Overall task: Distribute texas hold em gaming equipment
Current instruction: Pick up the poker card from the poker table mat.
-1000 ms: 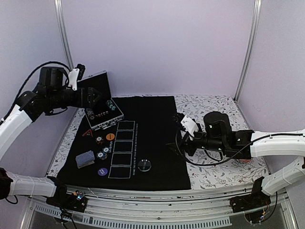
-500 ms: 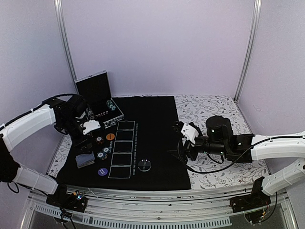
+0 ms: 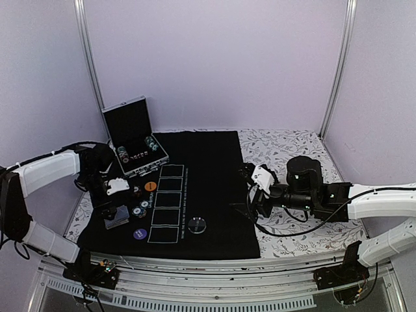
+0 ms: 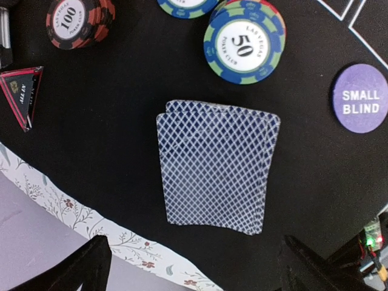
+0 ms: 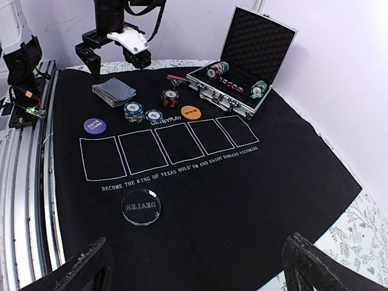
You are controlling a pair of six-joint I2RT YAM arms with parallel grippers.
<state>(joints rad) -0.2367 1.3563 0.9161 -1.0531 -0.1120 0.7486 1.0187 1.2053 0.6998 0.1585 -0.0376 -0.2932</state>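
A deck of lattice-backed playing cards [image 4: 215,167] lies face down on the black mat's left edge [image 3: 116,217]. My left gripper [image 4: 200,270] hovers right above it, open, with nothing between its fingers; the right wrist view shows it over the deck [image 5: 115,60]. Striped poker chips [image 4: 244,41] [image 4: 79,21] lie just beyond the deck. A purple small-blind disc [image 4: 360,99], an orange disc [image 5: 190,112] and a red triangle marker [image 4: 21,94] lie nearby. The clear dealer disc [image 5: 140,207] rests to the right of the card boxes. My right gripper [image 5: 197,267] hangs open and empty at the mat's right edge [image 3: 239,188].
An open aluminium case [image 3: 133,140] holding more chips stands at the mat's back left corner. The black mat [image 3: 208,162] shows a row of several white card outlines [image 5: 170,142]. A floral tablecloth [image 3: 292,146] surrounds the mat, and its edge lies close beside the deck [image 4: 91,221].
My left arm has swung down from the case to a spot over the deck. The right arm has drawn back slightly toward the right. Both grippers stayed open.
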